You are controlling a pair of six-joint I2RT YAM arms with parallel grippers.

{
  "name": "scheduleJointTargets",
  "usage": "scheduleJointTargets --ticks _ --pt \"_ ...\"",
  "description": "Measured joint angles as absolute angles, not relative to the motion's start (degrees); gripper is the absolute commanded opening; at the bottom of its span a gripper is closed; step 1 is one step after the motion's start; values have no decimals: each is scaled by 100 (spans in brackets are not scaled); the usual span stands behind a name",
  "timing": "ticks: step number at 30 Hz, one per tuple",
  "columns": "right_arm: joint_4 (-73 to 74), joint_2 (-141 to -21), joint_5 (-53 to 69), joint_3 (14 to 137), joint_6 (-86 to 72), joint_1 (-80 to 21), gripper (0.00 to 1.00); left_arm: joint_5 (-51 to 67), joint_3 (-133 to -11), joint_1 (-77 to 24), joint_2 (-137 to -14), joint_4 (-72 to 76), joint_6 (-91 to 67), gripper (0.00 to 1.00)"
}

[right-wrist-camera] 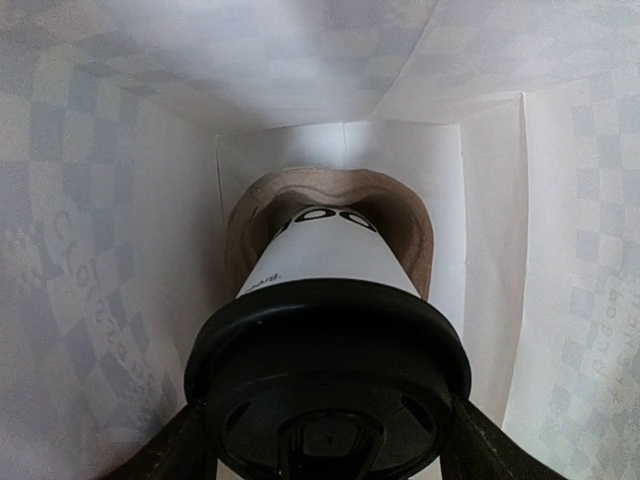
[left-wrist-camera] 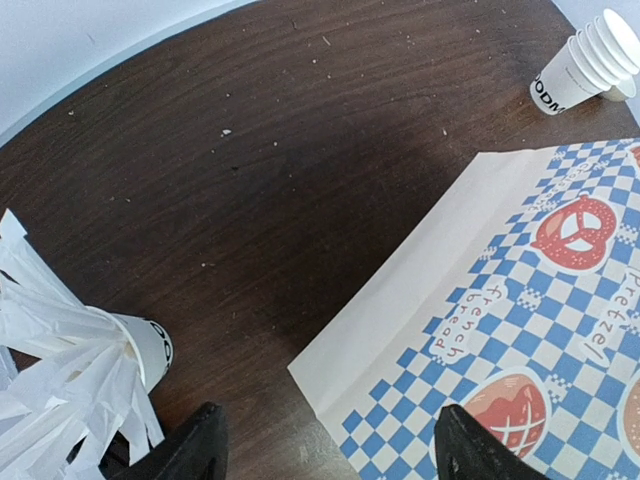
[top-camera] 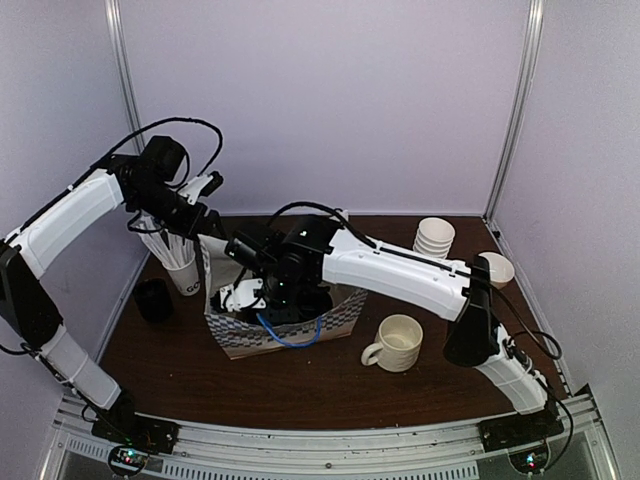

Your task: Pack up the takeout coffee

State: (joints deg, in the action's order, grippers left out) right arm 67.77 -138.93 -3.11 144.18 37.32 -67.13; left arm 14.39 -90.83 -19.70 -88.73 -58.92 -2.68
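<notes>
Far left: left gripper (left-wrist-camera: 328, 428) spread wide, nothing held, over table (left-wrist-camera: 250, 180). Beside it: lidless strip cup (left-wrist-camera: 140, 345) stuffed with white paper strips. Centre: bag (left-wrist-camera: 560, 330), blue-check print, "Pretzel" and "french bread" readable. Inside bag: cup (right-wrist-camera: 325, 260) upright in brown carrier (right-wrist-camera: 410, 225), long axis vertical, black lid up, base down, "OO" readable near base, small side print illegible. Right gripper (right-wrist-camera: 325, 445) clamped on lid rim. Right: stack (left-wrist-camera: 585, 60), "OOD M" showing; mug (top-camera: 395, 343).
</notes>
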Motion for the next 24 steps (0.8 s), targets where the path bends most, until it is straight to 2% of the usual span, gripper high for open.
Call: scheduleJointTargets --ticks 12,24 --pt "7043 -13983 180 14599 3802 -6659 70 1522 -8965 -1970 -9028 -5839 -270 75" --pt "7594 -13646 346 14156 4012 -7207 69 1520 -8718 -1970 -8722 -5833 -268 75"
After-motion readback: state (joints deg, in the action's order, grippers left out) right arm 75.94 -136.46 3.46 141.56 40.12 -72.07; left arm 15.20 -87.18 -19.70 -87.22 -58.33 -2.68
